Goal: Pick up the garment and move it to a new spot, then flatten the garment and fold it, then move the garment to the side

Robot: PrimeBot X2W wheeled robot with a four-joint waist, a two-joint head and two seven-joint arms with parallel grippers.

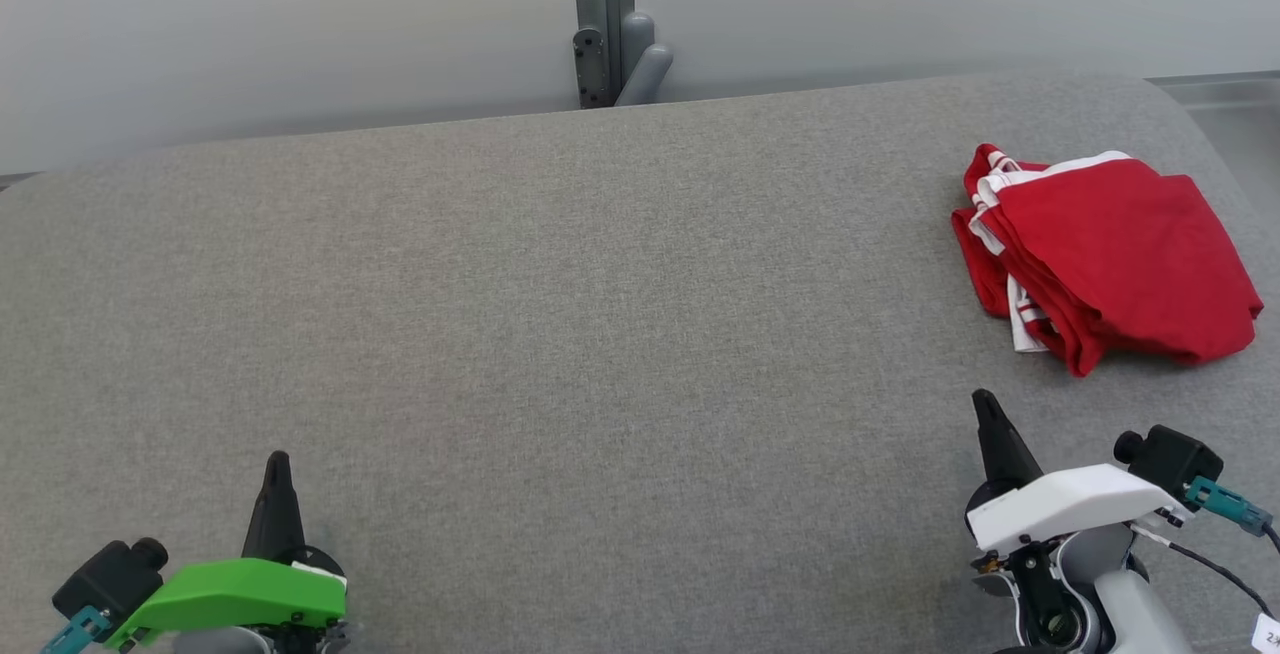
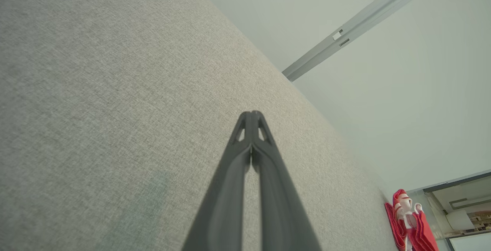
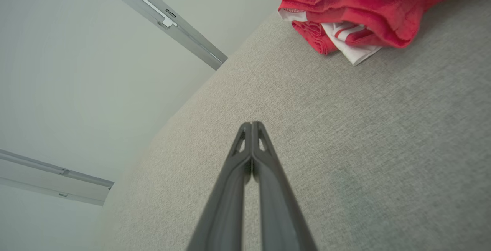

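Nearest you, at the lower left of the head view, your left hand [image 1: 278,458] is clenched. Its two dark fingers are pressed together along their length with nothing between them, pointing out over the grey fabric tabletop [image 1: 600,334]. At the lower right, your right hand [image 1: 986,400] is clenched the same way and holds nothing. In its wrist view the fingertips meet over bare fabric.

Beyond your right hand, and apart from it, lies the garment [image 1: 1110,254]. It is red with white trim and is folded into a layered bundle on the right side of the tabletop, near the rounded far corner. Its stacked edges face the right hand, and a white striped piece pokes out beneath them. The garment is well apart from your left hand.

Farthest off, behind the tabletop's far edge, a grey post [image 1: 603,14] stands against a pale wall [image 1: 250,24].
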